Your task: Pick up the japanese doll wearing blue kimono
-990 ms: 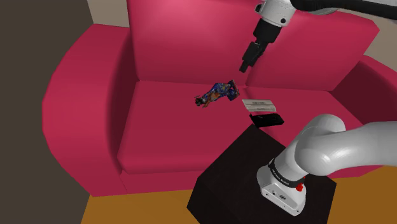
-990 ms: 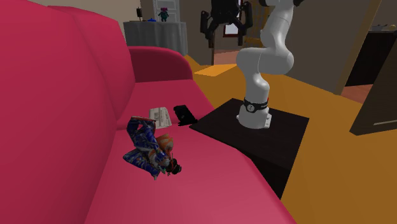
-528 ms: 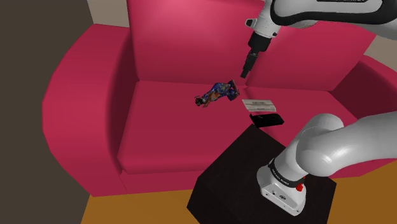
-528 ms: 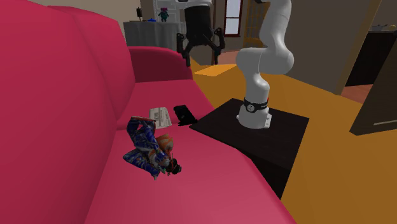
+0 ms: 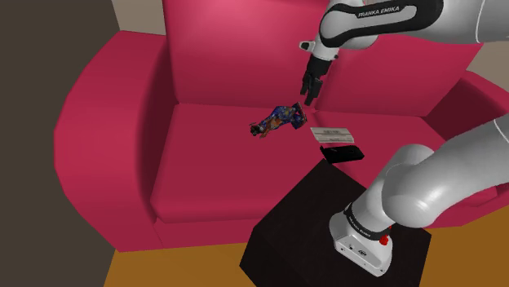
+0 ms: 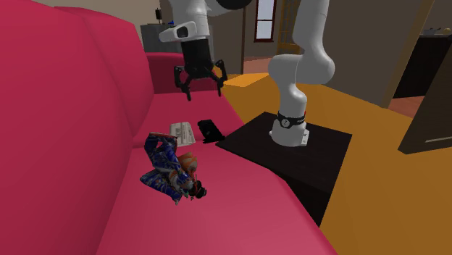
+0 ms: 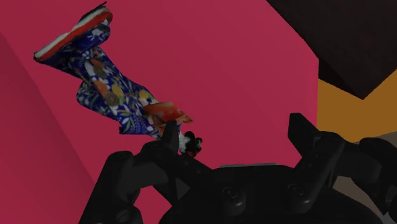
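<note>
Hanging over the red sofa [image 5: 204, 183], near the seat's back edge, the gripper [image 6: 201, 90] has its 2 fingers apart; the doll [image 5: 277, 119] lies on its side nearby. Closing off-centre on that uneven shape could let it slip.

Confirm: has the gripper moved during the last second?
Yes. In the second exterior view the gripper has dropped and shifted to that view's left, away from the stand and nearer the doll on the sofa.
</note>
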`<action>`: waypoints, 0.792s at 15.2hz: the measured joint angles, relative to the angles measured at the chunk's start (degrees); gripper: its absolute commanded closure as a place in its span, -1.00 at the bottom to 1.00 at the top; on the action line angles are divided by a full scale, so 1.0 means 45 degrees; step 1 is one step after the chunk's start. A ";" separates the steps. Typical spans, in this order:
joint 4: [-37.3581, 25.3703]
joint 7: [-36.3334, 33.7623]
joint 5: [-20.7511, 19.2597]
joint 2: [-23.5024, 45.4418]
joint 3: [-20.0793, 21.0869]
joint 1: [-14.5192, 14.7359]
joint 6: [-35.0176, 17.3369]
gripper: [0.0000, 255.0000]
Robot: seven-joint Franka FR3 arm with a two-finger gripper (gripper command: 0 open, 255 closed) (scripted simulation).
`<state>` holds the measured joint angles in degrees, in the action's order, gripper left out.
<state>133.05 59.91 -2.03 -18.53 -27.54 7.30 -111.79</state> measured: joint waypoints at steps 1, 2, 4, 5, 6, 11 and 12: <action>-0.0257 0.0776 0.0133 0.0595 -0.0274 0.0134 -0.0226 -1.00; -0.0419 0.1491 0.0246 0.1064 -0.0471 0.0242 -0.0412 -1.00; -0.0992 0.3017 0.0630 0.2222 -0.0867 0.0436 -0.0728 -1.00; -0.1288 0.3774 0.0880 0.2842 -0.1009 0.0514 -0.0901 -1.00; -0.1713 0.4568 0.1210 0.3579 -0.1129 0.0567 -0.1040 -1.00; -0.3412 0.8113 0.2511 0.6520 -0.1053 0.0295 -0.1516 -1.00; -0.3904 0.8738 0.2768 0.7152 -0.0918 0.0178 -0.1525 -1.00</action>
<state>115.48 99.23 10.43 13.66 -31.67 8.10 -118.65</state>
